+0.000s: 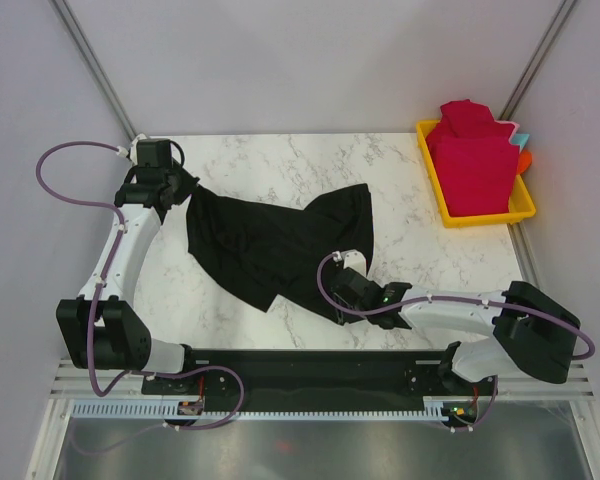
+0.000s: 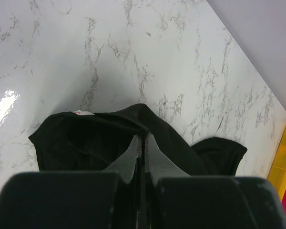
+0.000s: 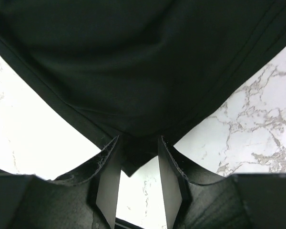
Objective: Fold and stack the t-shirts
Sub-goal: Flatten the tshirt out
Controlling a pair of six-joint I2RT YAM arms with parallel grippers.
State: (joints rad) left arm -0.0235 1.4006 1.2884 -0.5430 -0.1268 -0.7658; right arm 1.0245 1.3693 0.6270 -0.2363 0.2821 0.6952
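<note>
The black t-shirt (image 1: 280,240) lies crumpled and partly spread on the marble table. My left gripper (image 1: 185,190) is shut on its far-left edge; in the left wrist view the jaws (image 2: 143,137) are pressed together on the black cloth (image 2: 86,143). My right gripper (image 1: 340,290) is at the shirt's near-right corner. In the right wrist view it (image 3: 139,140) is open, with a corner of the black cloth (image 3: 133,57) hanging between the fingers. Crimson-red t-shirts (image 1: 470,160) are piled in the tray at the far right.
The yellow plastic tray (image 1: 435,190) stands at the table's far right corner, and its edge shows in the left wrist view (image 2: 283,157). Grey walls enclose the table on the left, back and right. Bare marble lies beyond the shirt.
</note>
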